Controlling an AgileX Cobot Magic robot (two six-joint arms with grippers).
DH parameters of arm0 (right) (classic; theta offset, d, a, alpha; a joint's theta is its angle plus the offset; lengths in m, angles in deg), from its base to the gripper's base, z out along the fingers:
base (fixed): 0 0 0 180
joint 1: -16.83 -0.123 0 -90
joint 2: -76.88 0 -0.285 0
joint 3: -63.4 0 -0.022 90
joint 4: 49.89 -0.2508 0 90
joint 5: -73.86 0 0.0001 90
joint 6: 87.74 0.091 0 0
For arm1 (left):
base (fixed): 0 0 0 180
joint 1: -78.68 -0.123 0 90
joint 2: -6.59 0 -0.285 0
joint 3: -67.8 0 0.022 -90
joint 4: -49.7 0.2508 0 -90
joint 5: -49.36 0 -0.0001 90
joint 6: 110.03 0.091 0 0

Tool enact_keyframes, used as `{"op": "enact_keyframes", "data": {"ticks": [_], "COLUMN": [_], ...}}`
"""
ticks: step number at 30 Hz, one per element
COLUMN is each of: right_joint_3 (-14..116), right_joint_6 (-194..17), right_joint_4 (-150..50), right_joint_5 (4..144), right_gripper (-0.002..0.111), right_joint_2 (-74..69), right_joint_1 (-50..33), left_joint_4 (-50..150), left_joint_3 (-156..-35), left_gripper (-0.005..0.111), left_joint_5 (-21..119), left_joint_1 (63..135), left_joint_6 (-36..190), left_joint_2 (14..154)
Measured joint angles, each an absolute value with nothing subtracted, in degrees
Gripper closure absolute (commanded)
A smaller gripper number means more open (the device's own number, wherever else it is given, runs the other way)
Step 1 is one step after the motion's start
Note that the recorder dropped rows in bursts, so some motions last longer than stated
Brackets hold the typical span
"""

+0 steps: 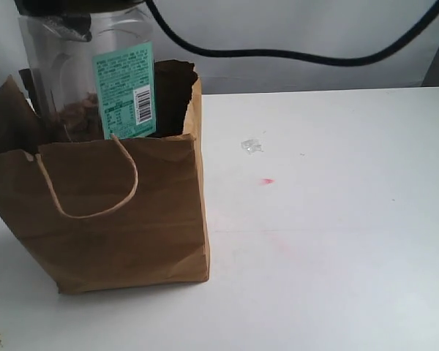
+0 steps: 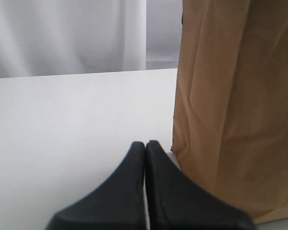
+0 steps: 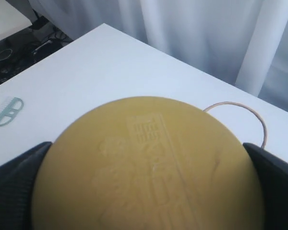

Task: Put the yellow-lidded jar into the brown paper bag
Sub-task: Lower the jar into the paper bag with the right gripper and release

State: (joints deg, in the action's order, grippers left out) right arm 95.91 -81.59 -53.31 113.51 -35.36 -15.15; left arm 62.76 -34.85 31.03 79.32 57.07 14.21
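The yellow-lidded jar [image 1: 88, 80] hangs at the top left of the exterior view, its lower part sunk into the open mouth of the brown paper bag [image 1: 110, 212]. Its teal barcode label faces the camera and brownish contents show at the bottom. In the right wrist view the mustard lid [image 3: 149, 158] fills the frame, with my right gripper [image 3: 146, 184] shut on it and black fingers [image 3: 14, 187] on both sides. A bag handle loop [image 3: 245, 112] peeks out behind the lid. My left gripper [image 2: 145, 143] is shut on nothing, low over the table beside the bag's creased wall [image 2: 230, 96].
The white table [image 1: 336, 219] stretches to the right of the bag, with a small clear scrap [image 1: 252, 146] and a red mark [image 1: 266, 181] on it. A black cable [image 1: 278, 53] sags across the back. A pale teal flat item [image 3: 7, 111] lies on the table.
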Motion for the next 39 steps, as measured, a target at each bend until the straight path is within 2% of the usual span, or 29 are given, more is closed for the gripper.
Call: {"op": "enact_keyframes", "data": {"ticks": [39], "right_joint_3": [95.9], "right_joint_6": [-81.5], "right_joint_4": [-49.9], "right_joint_5": [120.9], "right_gripper": [0.108], "right_joint_2": [-52.0], "right_joint_1": [-15.2], "left_joint_4": [62.8], "left_joint_3": [-34.9], "left_gripper": [0.106], "left_joint_5": [31.0], "left_joint_1": [79.3], "left_joint_6": [57.1], "left_joint_2": [14.2]}}
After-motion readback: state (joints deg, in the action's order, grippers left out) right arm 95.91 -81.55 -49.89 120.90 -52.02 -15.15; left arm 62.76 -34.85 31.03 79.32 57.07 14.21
